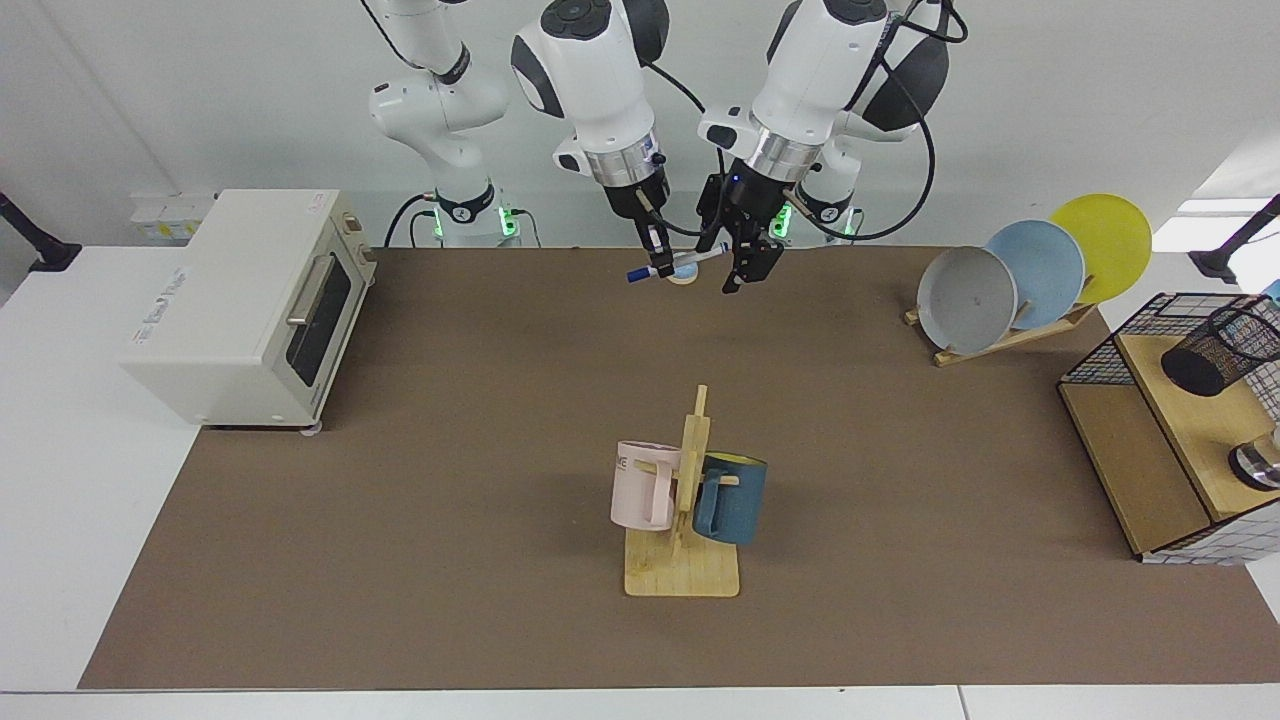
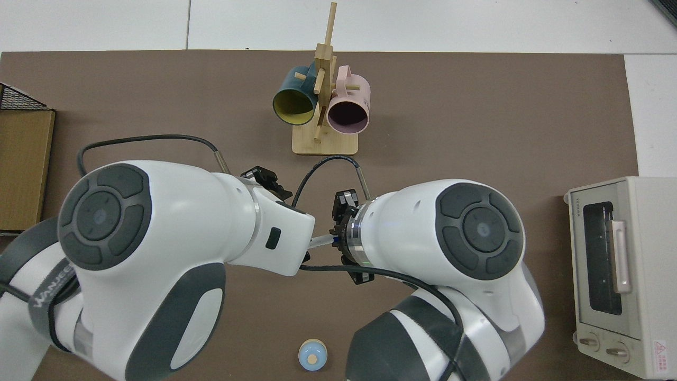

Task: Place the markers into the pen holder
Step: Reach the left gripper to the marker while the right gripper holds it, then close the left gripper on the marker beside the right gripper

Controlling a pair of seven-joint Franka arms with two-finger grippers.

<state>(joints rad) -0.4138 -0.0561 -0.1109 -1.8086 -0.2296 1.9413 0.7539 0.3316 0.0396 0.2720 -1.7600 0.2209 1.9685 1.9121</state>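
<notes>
High over the far middle of the brown mat, my right gripper point(image 1: 655, 264) is shut on a marker point(image 1: 676, 263) with a white barrel and a dark blue cap. The marker lies nearly level, cap end toward the toaster side. My left gripper point(image 1: 733, 260) hangs close beside it, open, its fingers on either side of the marker's white end and starting to close. In the top view both arms cover the grippers, and only a short piece of the marker point(image 2: 321, 242) shows between them. The pen holder point(image 1: 1215, 350), a black mesh cup, stands on the wooden shelf at the far right.
A toaster oven point(image 1: 250, 300) stands at the mat's left. A wooden mug rack point(image 1: 683, 560) with a pink and a blue mug is near the front middle. A plate rack point(image 1: 1030, 275), a wire basket point(image 1: 1100, 360) and a small blue round object point(image 2: 312, 355) are also here.
</notes>
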